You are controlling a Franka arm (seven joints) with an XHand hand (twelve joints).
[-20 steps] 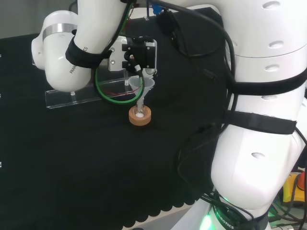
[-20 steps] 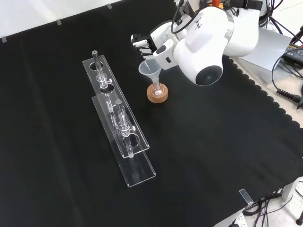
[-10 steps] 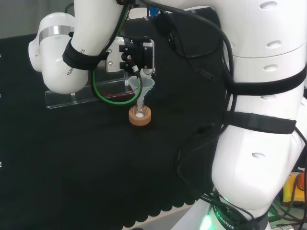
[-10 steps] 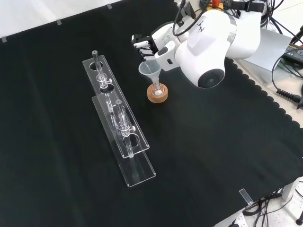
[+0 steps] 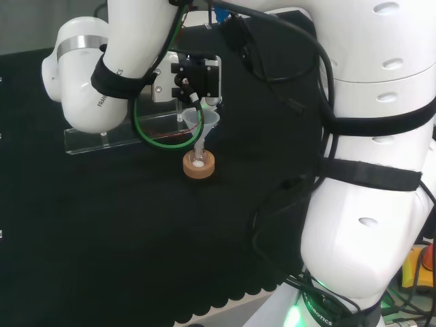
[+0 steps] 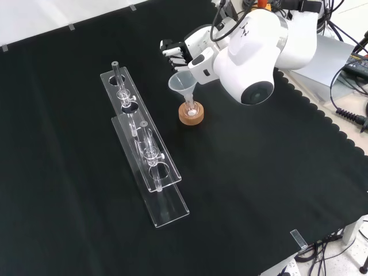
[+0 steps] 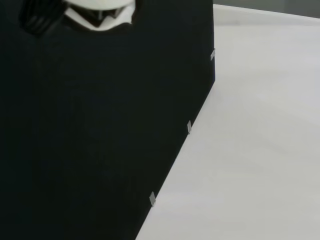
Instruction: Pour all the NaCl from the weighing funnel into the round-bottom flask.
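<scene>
Just above the bench's middle in the front view, the black and white robot hand (image 6: 175, 51) comes in from the top and hangs close over the mouth of the big clear cone-shaped funnel (image 6: 179, 82). The robot hand is nearly closed, but whether it is pinching something cannot be told, since the arm's large white link with a round grey cap (image 6: 253, 54) stands right beside it and hides part of it. The funnel stands upright, mouth up, with its stem in the small clear round-bottom flask (image 6: 191, 107). That flask sits on a round tan cork ring (image 6: 191, 117) on the black-cloth worktop (image 6: 259, 190), and a small patch of white material shows inside it. In the head view the same funnel, flask and cork ring stand in a line just below the wrist, left of the arm's big white links. To the left of the flask in the front view, well apart from it, one long clear acrylic rack stands, its top plate above its base plate, and small clear glass pieces stand in its holes. From the wrist, a blurred white part of the robot hand (image 7: 100, 9) shows over the dark cloth, whose straight edge meets a pale surface.
</scene>
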